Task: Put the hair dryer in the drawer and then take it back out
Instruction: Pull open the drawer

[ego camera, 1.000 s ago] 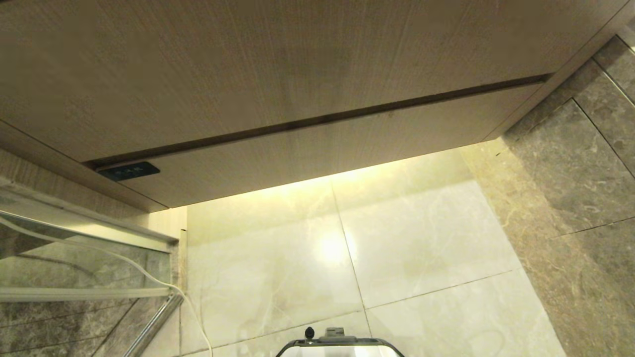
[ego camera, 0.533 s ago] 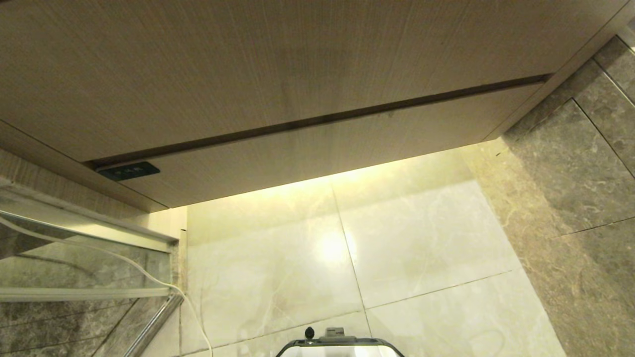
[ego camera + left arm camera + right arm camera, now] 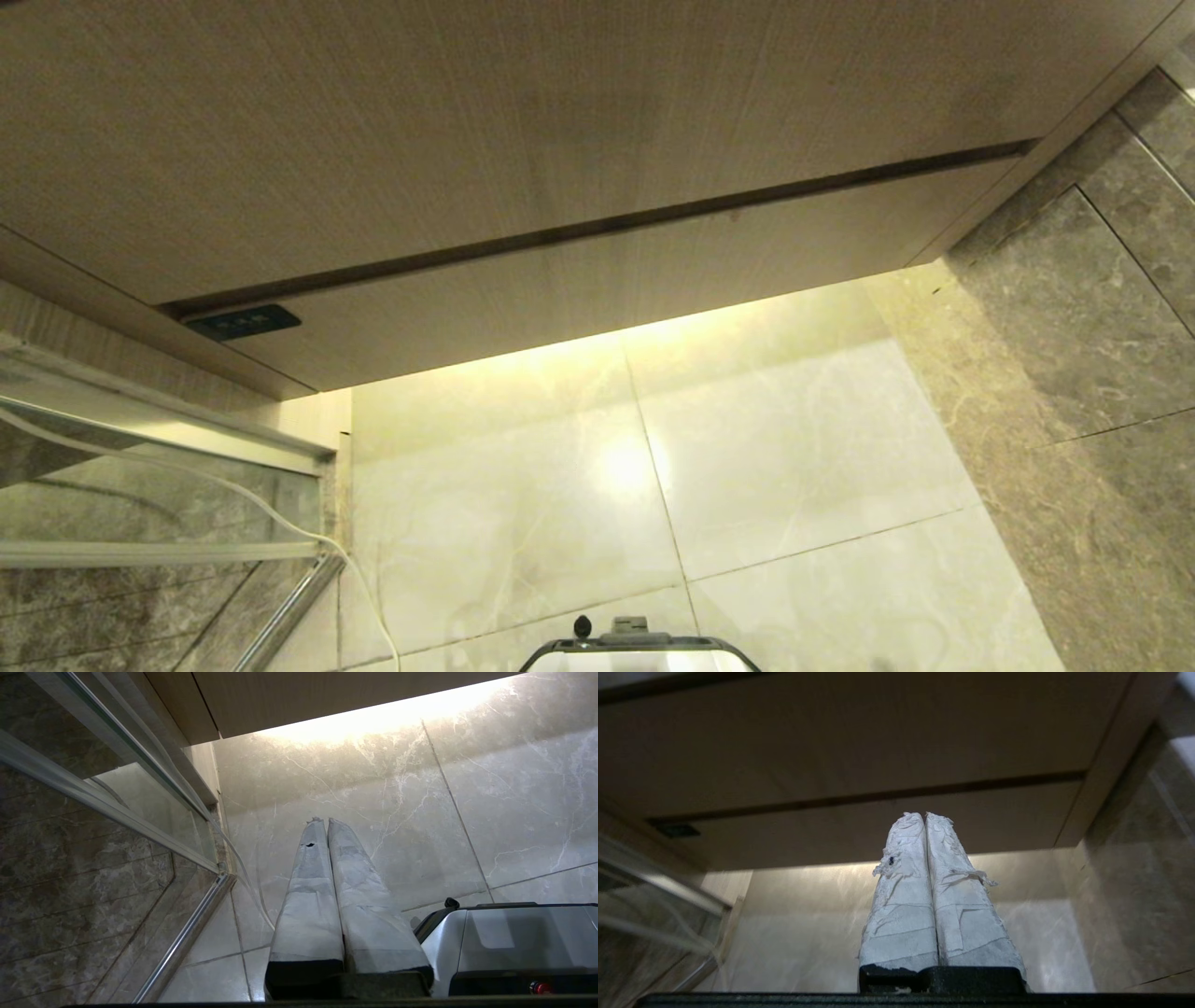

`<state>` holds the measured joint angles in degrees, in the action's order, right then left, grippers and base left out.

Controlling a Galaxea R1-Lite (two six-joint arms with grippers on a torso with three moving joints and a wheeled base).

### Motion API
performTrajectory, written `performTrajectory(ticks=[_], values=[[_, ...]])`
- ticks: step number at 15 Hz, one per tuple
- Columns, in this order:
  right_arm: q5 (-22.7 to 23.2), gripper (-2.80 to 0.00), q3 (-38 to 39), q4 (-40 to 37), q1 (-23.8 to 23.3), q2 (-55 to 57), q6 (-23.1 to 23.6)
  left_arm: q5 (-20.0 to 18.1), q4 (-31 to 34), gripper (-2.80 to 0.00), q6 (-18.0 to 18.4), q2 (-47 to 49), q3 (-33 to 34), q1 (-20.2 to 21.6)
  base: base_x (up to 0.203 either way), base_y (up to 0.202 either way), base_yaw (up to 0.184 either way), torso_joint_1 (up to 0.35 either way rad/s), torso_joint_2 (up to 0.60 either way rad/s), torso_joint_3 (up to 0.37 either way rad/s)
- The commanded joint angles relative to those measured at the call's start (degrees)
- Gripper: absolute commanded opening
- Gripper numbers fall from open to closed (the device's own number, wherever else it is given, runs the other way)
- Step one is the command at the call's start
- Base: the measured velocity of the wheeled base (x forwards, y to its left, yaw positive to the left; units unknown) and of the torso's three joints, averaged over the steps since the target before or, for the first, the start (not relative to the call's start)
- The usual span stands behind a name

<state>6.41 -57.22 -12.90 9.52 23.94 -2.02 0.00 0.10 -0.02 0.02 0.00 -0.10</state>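
Change in head view: nothing has shifted across the last second; the drawer, the floor tiles and the robot base at the bottom edge all sit where they did, and neither arm has entered that frame.
Meaning for the task: judged from this, the work is at its very start; the drawer is shut, so it must be pulled open before anything can go in.
Right gripper: fingers pressed together, holding nothing; in its wrist view the tips point at the drawer front in the middle of the frame, apart from it.
Left gripper: fingers pressed together, empty, aimed down at the pale floor beside the robot base in the lower right of its view.
Drawer look: a wide, shallow light-wood front with no handle, closed flush under the taller plain panel, a dark gap running between them; a small black label sits at its left end, in the left-centre of the head frame.
Hair dryer: not visible in any view; its place cannot be told.
Surroundings: a glass partition with a metal rail fills the lower left of the head frame, a thin white cord trailing across it to the floor.
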Motion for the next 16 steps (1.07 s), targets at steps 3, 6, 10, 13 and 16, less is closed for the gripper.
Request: performTrajectory(ticks=[3, 6, 10, 13, 16], values=[[2.4, -2.80, -17.2, -11.5, 2.0, 39.7, 2.0, 0.0, 0.0, -2.80, 0.0, -0.1, 0.1, 0.0, 0.000, 0.000, 0.000, 0.000, 0.00, 0.000], [10.5, 0.00, -21.2, -13.6, 2.5, 54.1, 4.9, 0.0, 0.0, -2.80, 0.0, 0.0, 0.0, 0.0, 0.000, 0.000, 0.000, 0.000, 0.00, 0.000], [28.3, 0.00, -21.6, -3.2, -1.4, 65.1, 24.4, 0.0, 0.0, -2.80, -0.1, 0.0, 0.0, 0.0, 0.000, 0.000, 0.000, 0.000, 0.00, 0.000], [42.7, 0.00, -20.1, 0.5, -5.1, 71.2, 44.6, 0.0, 0.0, -2.80, -0.1, 0.0, 0.0, 0.0, 0.000, 0.000, 0.000, 0.000, 0.00, 0.000], [41.7, 0.00, -24.5, 0.9, -6.7, 78.2, 49.8, 0.0, 0.0, -2.80, -0.1, 0.0, 0.0, 0.0, 0.000, 0.000, 0.000, 0.000, 0.00, 0.000]])
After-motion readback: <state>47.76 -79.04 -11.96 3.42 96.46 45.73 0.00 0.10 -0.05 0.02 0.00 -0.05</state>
